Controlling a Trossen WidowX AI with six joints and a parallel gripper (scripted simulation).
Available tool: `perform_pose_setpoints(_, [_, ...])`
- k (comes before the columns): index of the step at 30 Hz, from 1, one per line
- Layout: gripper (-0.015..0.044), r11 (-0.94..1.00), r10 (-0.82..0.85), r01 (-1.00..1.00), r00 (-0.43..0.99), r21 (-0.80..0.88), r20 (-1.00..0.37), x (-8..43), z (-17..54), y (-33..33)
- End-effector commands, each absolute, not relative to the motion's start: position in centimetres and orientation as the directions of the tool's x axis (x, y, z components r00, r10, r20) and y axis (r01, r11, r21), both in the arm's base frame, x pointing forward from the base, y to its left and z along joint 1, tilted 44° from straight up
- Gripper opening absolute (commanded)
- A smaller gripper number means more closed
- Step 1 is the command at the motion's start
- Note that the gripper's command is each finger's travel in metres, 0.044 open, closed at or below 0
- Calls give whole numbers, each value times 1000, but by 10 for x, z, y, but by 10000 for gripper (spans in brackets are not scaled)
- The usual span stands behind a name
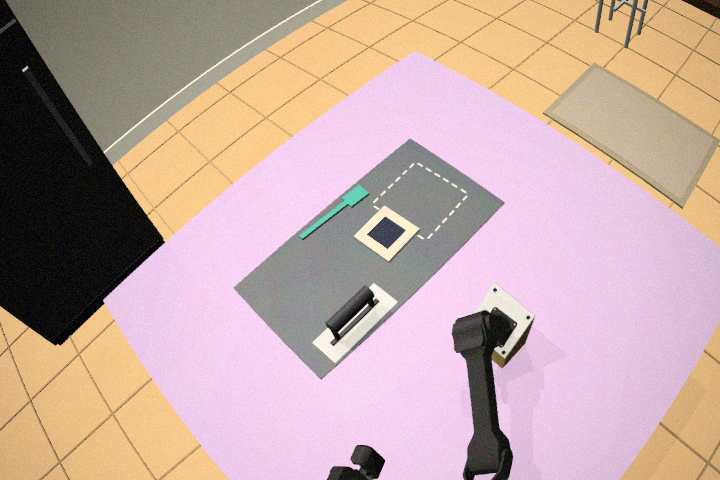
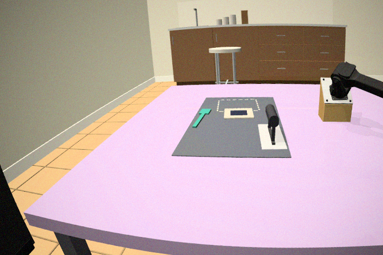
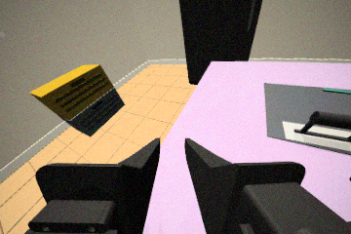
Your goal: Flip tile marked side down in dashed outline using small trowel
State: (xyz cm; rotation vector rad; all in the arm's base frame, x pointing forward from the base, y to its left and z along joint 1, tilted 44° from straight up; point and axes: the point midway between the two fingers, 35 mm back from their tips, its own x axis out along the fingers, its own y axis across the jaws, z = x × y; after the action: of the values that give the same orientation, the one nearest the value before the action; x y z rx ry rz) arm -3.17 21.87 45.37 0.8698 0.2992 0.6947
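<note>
The tile (image 1: 386,232) (image 2: 238,112) lies flat on the grey mat (image 1: 293,283) (image 2: 210,141) (image 3: 281,107), its dark-square side up. It covers part of the near side of the dashed outline (image 1: 417,164), mostly outside it. The trowel (image 1: 349,311) (image 2: 272,115) (image 3: 336,119), a white plate with a raised black handle, rests at the mat's near right edge. My gripper (image 3: 173,141) is partly open, with nothing between its fingertips. It is away from the mat and trowel, beyond the lower edge of the top view.
A teal spatula (image 1: 327,217) (image 2: 199,118) (image 3: 344,92) lies along the mat's left edge. The arm's base stands on a wooden block (image 2: 336,111) right of the mat. A tall black cabinet (image 1: 60,169) (image 3: 219,34) stands beyond the table edge. A yellow-and-dark object (image 3: 86,93) shows in the wrist view.
</note>
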Motion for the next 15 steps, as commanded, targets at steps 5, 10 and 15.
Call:
perform_pose_setpoints(5, [270, 496, 663, -456, 749, 739, 17, -3, 465, 187])
perform_pose_setpoints(10, [270, 565, 635, -469, 773, 678, 6, 27, 471, 160])
perform_pose_setpoints(15, [270, 618, 627, -479, 778, 623, -24, 56, 470, 135])
